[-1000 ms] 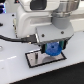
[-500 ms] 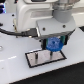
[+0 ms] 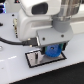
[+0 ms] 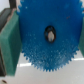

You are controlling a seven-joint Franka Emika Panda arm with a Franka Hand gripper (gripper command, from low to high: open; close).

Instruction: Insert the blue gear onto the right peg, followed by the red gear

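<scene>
My gripper (image 3: 51, 52) is shut on the blue gear (image 3: 52, 51) and holds it just above the pale plate with a black rim (image 3: 34, 62). In the wrist view the blue gear (image 4: 47, 42) fills the picture, toothed rim all round, held in my gripper (image 4: 47, 37). Two dark-green finger pads press on its sides. Through the gear's centre hole a small dark and pale tip (image 4: 50, 35) shows; I cannot tell if it is the right peg. The right peg is hidden under the gear in the exterior view. The red gear is out of view.
The arm's white body (image 3: 37, 20) and a black cable (image 3: 15, 42) hang over the exterior view's left of the plate. The plate lies on a white table (image 3: 15, 70).
The gripper with the blue gear has come down a little toward the pale plate. It stays shut on the gear.
</scene>
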